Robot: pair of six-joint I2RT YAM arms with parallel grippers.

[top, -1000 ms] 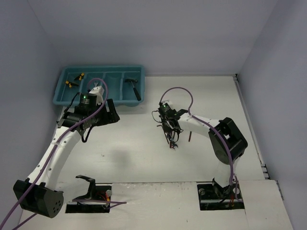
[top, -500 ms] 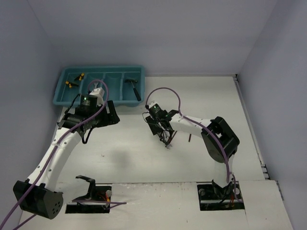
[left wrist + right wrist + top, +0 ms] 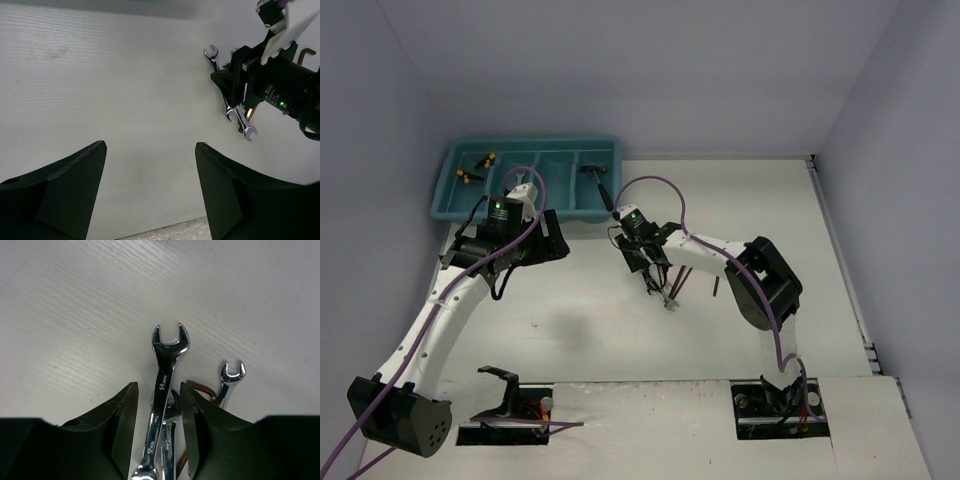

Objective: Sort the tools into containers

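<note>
We see polished silver wrenches (image 3: 170,340), flat-shafted with forked open ends, one stamped 14. They sit near the middle of the ribbed white tabletop (image 3: 75,315), not yet gripped by the narrowed right claw (image 3: 158,388). A thin reddish bent key (image 3: 202,388) curves just beside them. The left claw (image 3: 150,165) gapes wide near the far-left corner's teal tray (image 3: 442,195).

Soft, even overhead light keeps every view bright, with a faint shadow on the white table (image 3: 570,325), glints along the chrome wrenches (image 3: 162,377), and dark, slightly blurred left tool (image 3: 150,146) fingers (image 3: 65,187).
</note>
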